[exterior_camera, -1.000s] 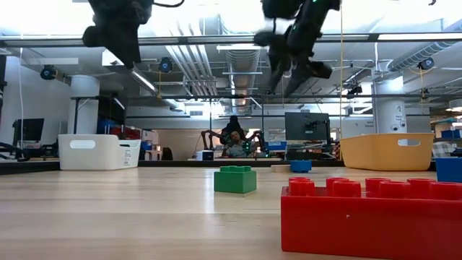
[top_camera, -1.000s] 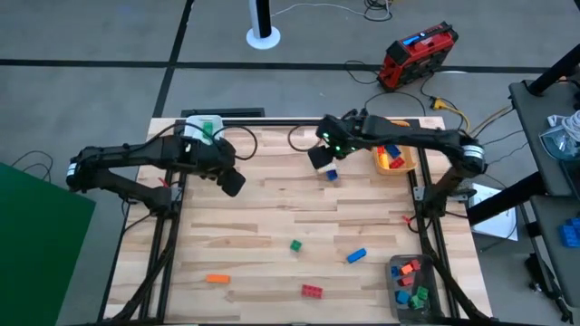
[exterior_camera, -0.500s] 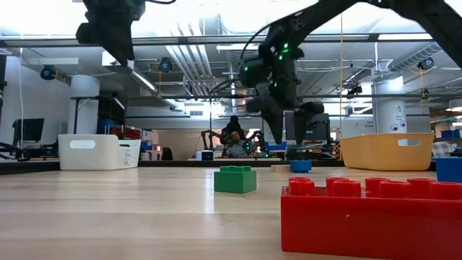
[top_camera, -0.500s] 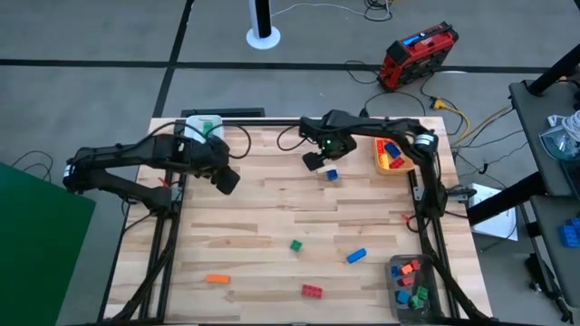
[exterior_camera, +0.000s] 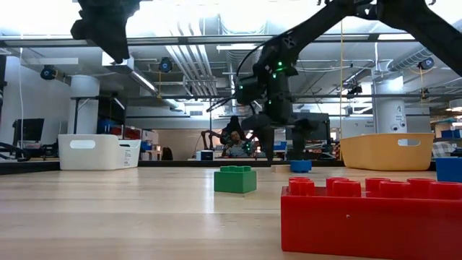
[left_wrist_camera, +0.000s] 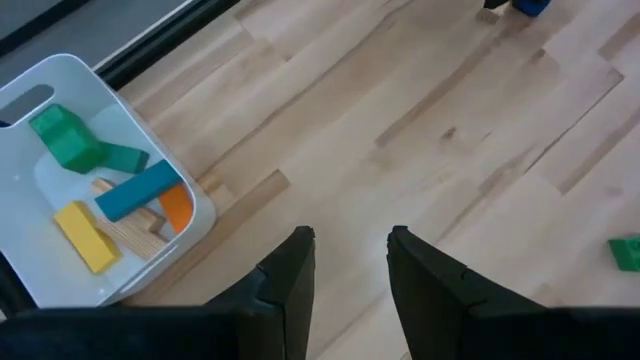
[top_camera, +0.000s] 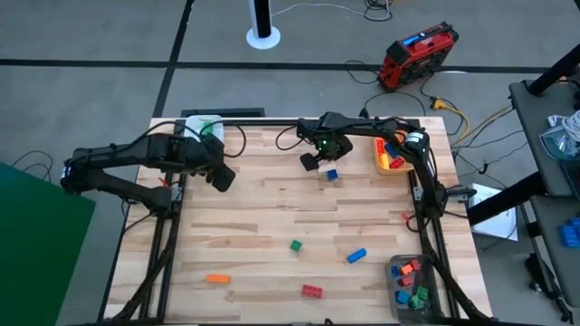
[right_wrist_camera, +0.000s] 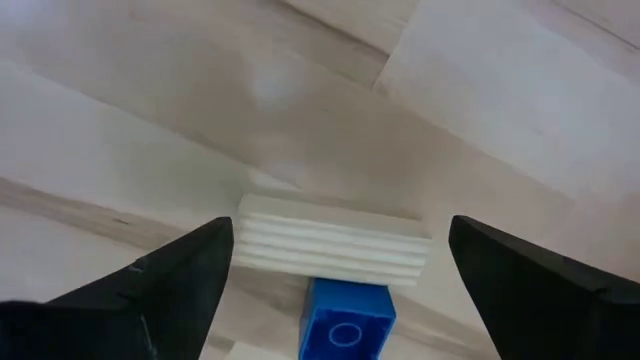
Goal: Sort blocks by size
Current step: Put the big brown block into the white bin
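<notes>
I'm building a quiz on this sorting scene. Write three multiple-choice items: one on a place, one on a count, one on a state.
1. Where is the right gripper?
A. Over the beige block and blue block
B. Inside the grey bin
C. Above the orange block

2. How many loose blocks lie near the table's front edge?
A. Two
B. Four
C. Seven

3. How is the left gripper?
A. Shut on a brick
B. Open and empty
C. Holding a bin

Answers: 1 A, the right wrist view shows both blocks between its open fingers. 2 B: green, blue, orange, red. 3 B, the left wrist view shows bare table between the fingers.
</notes>
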Tool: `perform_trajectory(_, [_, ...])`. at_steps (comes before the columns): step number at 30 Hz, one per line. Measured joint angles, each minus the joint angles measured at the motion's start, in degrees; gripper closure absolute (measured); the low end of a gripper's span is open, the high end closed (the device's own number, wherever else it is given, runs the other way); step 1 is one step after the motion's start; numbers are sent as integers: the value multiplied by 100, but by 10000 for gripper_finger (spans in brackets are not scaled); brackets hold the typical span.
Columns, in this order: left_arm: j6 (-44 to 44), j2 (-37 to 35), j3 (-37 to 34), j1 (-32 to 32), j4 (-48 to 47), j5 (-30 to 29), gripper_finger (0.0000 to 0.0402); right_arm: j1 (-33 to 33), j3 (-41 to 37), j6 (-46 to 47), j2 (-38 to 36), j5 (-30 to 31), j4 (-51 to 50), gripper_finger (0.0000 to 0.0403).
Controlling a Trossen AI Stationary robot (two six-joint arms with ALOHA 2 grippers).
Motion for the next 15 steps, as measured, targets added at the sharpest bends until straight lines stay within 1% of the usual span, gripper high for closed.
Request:
perform_trajectory(13, [25,0,0,2,0,-145,295,-20,-11,-35,243,-59,76,39])
perform_trajectory(15, [28,0,0,2,0,-145,295,-20,-15,-33,297,-158,81,39])
